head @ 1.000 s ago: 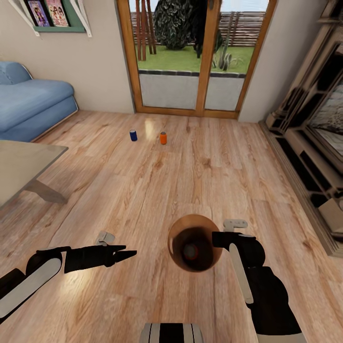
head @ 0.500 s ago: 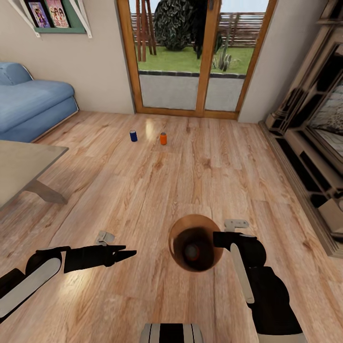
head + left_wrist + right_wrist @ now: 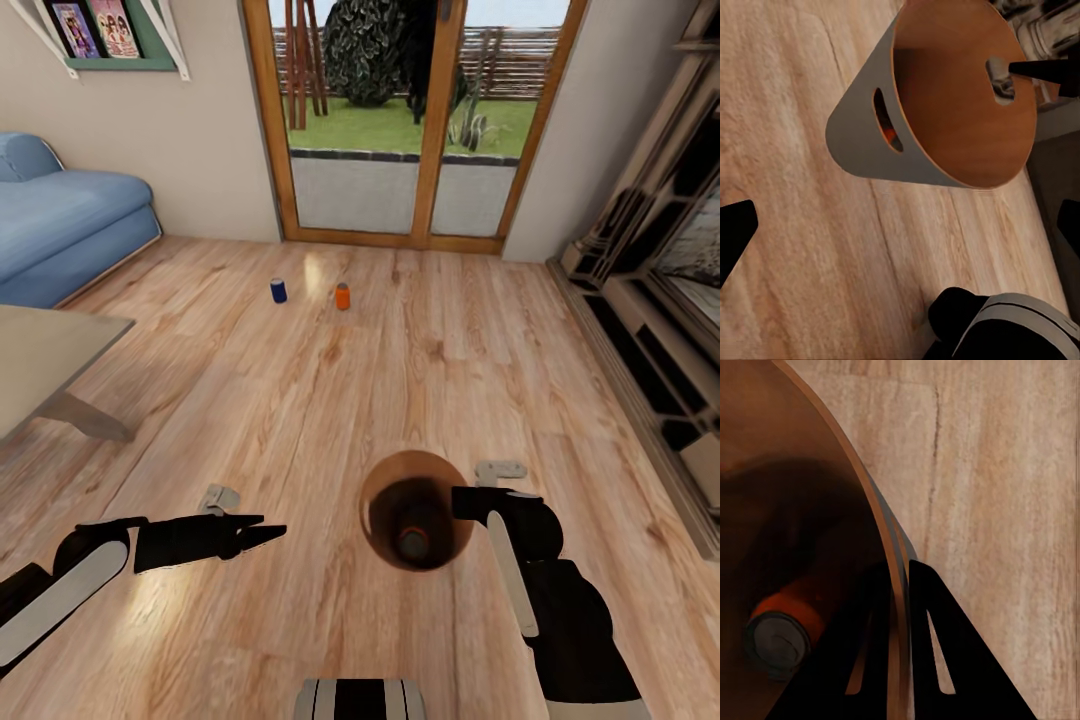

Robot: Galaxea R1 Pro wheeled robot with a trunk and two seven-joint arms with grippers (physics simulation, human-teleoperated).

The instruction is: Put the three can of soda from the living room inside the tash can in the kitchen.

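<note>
1. The right gripper [image 3: 462,503] is clamped on the rim of the tash can [image 3: 385,495], one finger inside the wall and one outside, carrying it above the living-room floor [image 3: 420,340]
2. An orange can [image 3: 786,619] lies inside; the bin looks light and stiff, but that can may roll
3. The left gripper [image 3: 262,531] hangs free, fingers apart
4. The blue can [image 3: 278,290] and another orange can [image 3: 342,296] stand near the glass doors [image 3: 400,120]: small, smooth, best pinched across the body
</note>
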